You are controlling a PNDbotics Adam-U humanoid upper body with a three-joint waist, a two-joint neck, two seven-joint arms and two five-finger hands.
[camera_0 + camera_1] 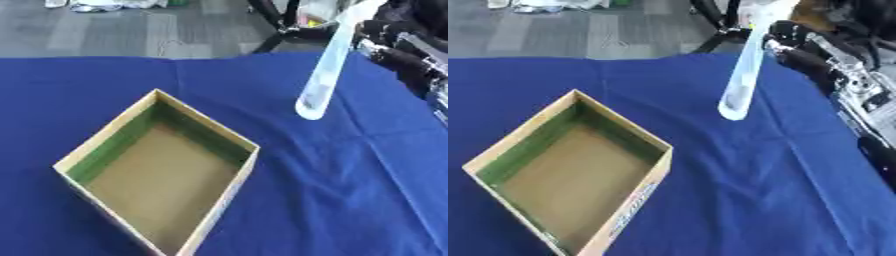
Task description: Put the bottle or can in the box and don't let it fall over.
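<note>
your right robot hand (798,42), upper right of the frame, grips the top of a clear, light, slippery-looking bottle (320,85) hanging tilted above the table (350,190), right of the open box (157,170).

Box (157,175) on table (350,200) at left, bottle (322,75) tilted above table, right of box

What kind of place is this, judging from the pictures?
Probably an indoor lab or office workspace: a table under a blue cloth, grey floor behind it, and an open cardboard box set out for the right hand carrying a clear bottle.
</note>
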